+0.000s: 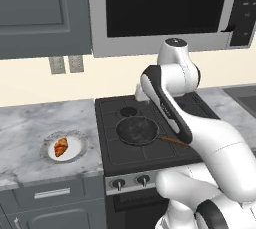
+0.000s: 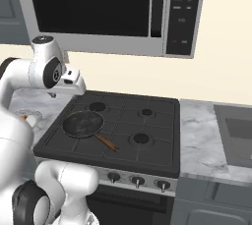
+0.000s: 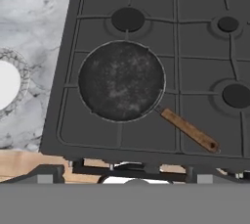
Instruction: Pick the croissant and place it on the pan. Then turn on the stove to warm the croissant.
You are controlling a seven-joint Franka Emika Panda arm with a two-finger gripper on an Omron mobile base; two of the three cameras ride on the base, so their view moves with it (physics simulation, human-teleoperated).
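Currently the croissant (image 1: 60,146) lies on a round white plate (image 1: 76,149) with a grey patterned rim, on the marble counter (image 1: 30,123) to the left of the stove (image 1: 112,150). From the pan (image 1: 137,130), seen from the left base camera, the croissant sits at about 9 o'clock, well apart, with a strip of counter and the cooktop edge between them.

Pan rests on the front-left burner, dark and empty. Its brown wooden handle (image 3: 189,129) runs toward 4 o'clock in the hand view, ending over the grate.

Stove: black grates, four burners; rear-left burner (image 3: 127,19) bare at 12 o'clock from the pan, the two right-hand burners bare as well. Silver front panel carries dark round knobs (image 2: 137,181), three showing from the right base camera.

Arm rises over the stove's left side, the wrist bent above the rear-left burner. Gripper (image 2: 51,94): the fingers are hidden behind the hand housing, so I cannot tell whether they are spread or pressed together. Nothing visibly held.

Microwave (image 2: 98,8) hangs above the stove. Sink (image 2: 238,138) sits in the counter at far right.
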